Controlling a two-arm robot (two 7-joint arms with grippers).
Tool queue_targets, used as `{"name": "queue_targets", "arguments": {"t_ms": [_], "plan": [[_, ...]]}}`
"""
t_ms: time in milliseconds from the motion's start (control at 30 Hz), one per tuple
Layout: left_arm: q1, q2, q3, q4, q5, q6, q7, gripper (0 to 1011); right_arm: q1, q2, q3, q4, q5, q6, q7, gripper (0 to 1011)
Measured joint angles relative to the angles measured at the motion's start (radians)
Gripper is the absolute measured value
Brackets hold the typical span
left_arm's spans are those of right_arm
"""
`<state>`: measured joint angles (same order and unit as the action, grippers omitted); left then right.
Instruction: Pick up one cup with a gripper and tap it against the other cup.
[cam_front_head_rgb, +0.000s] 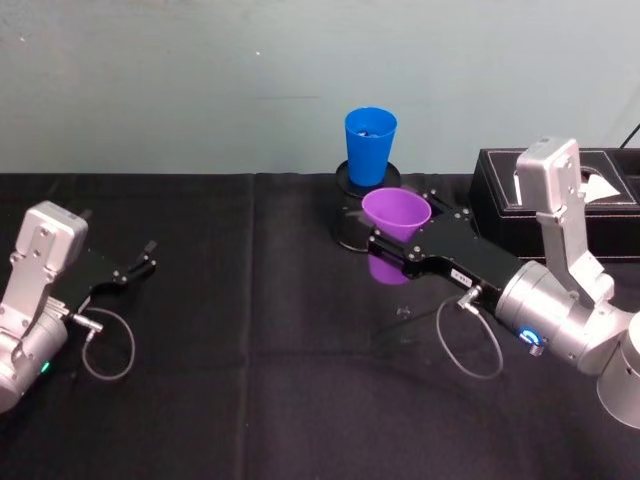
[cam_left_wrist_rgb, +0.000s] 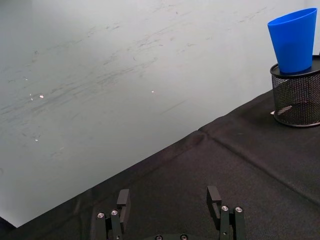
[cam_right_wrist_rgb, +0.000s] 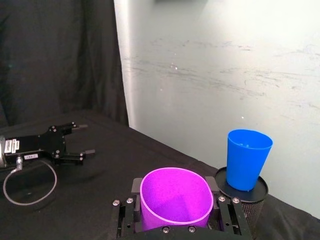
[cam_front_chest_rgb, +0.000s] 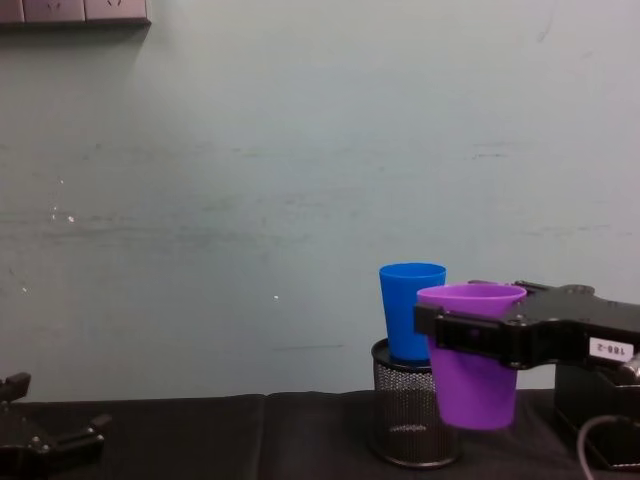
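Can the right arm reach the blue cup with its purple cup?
Probably yes: the right tool holds the purple cup just before the blue cup on the mesh pen pot, nothing between. Left tool rests far left, open.

A pale, scuffed wall stands at the far side of the black-draped table. A dark curtain hangs to the left.

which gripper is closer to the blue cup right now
Right. The right gripper, clamped on the purple cup, is just in front of the blue cup. The left gripper is open and far off to the left.
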<state>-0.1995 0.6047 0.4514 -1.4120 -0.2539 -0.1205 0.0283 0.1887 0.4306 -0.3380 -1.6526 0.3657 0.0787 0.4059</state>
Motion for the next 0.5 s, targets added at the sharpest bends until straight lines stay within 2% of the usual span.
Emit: {"name": "queue_targets", "arguments": {"t_ms": [500], "plan": [[0.000, 0.000, 0.000, 0.000, 0.000, 0.000, 0.000, 1000, 0.001, 0.003, -0.003, -0.014, 0.002, 0.010, -0.010, 754]]}}
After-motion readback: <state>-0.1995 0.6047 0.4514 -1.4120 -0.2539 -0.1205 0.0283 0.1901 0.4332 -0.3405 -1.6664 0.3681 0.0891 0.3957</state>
